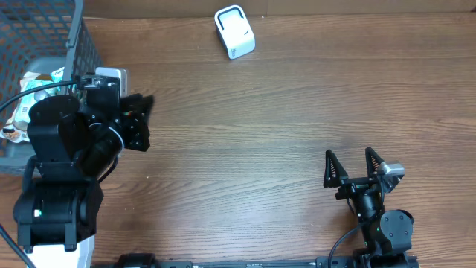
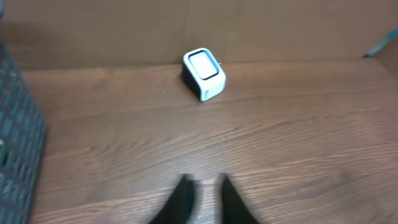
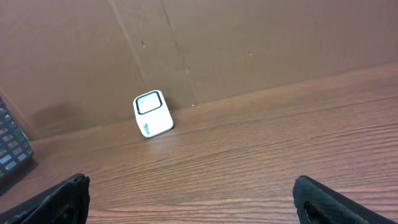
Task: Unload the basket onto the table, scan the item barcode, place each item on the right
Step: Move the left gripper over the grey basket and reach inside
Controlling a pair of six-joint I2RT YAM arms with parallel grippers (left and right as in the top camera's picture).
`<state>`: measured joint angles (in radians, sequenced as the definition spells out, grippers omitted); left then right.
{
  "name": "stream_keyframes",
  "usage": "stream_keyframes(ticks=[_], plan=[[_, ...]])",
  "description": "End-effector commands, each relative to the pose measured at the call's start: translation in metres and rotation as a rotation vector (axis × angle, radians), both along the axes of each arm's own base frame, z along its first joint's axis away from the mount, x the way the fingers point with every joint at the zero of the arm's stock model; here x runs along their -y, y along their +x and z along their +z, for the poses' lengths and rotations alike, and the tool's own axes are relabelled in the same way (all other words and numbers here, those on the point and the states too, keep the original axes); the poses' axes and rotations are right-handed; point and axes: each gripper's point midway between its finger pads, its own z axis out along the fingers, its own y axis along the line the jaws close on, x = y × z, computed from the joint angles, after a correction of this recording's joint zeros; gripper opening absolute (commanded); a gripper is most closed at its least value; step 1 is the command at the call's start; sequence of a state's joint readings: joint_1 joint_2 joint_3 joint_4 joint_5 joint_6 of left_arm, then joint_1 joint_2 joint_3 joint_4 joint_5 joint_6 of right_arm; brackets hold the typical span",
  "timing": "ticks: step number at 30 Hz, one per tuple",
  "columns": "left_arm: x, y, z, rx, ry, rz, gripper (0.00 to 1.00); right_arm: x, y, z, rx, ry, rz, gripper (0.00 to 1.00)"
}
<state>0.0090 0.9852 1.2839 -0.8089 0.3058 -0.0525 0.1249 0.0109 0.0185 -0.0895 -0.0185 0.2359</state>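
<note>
The white barcode scanner (image 1: 234,31) stands at the table's far edge, window up; it also shows as the scanner (image 2: 204,73) and the scanner (image 3: 152,113) in the wrist views. Packaged items (image 1: 33,89), white and teal, lie in the dark mesh basket (image 1: 83,41) at the far left; no barcode shows. My left gripper (image 1: 143,119) hovers just right of the basket, pointing right, fingers nearly together with only bare wood in the narrow gap (image 2: 206,183). My right gripper (image 1: 349,158) stands wide open at the front right, nothing between its fingers (image 3: 189,183).
The basket wall (image 2: 15,143) rises at the left of the left wrist view and its corner (image 3: 12,146) shows in the right wrist view. A brown cardboard wall (image 3: 249,43) backs the table behind the scanner. Bare wood (image 1: 268,126) lies between the arms.
</note>
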Motion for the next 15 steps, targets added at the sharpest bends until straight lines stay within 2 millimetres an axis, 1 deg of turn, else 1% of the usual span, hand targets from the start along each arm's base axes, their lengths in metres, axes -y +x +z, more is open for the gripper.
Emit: stream_keyframes(ticks=[1,3,4,5,6,7,9,12,15], plan=[[-0.019,0.008,-0.010,-0.070,-0.022,0.139,0.04,0.002,0.001,-0.003,-0.001,0.003,-0.009,1.00],[-0.028,0.010,-0.024,-0.128,-0.010,0.199,0.04,0.002,0.001,-0.003,-0.001,0.003,-0.009,1.00],[-0.033,0.012,-0.031,-0.154,0.001,0.227,0.07,0.002,0.001,-0.003,-0.001,0.003,-0.009,1.00],[-0.036,0.014,-0.036,-0.172,0.014,0.241,0.13,0.002,0.001,-0.003,-0.001,0.003,-0.009,1.00],[-0.037,0.017,-0.039,-0.182,0.017,0.245,0.17,0.002,0.001,-0.003,-0.001,0.003,-0.009,1.00],[-0.037,0.020,-0.040,-0.189,0.019,0.246,0.19,0.002,0.001,-0.003,-0.001,0.003,-0.009,1.00],[-0.038,0.029,-0.035,-0.182,0.018,0.247,0.23,0.002,0.001,-0.003,-0.001,0.003,-0.009,1.00],[-0.043,0.043,-0.015,-0.182,0.024,0.258,0.27,0.002,0.001,-0.003,-0.001,0.003,-0.009,1.00],[-0.061,0.057,0.010,-0.184,0.042,0.312,0.34,0.002,0.001,-0.003,-0.001,0.003,-0.009,1.00]])
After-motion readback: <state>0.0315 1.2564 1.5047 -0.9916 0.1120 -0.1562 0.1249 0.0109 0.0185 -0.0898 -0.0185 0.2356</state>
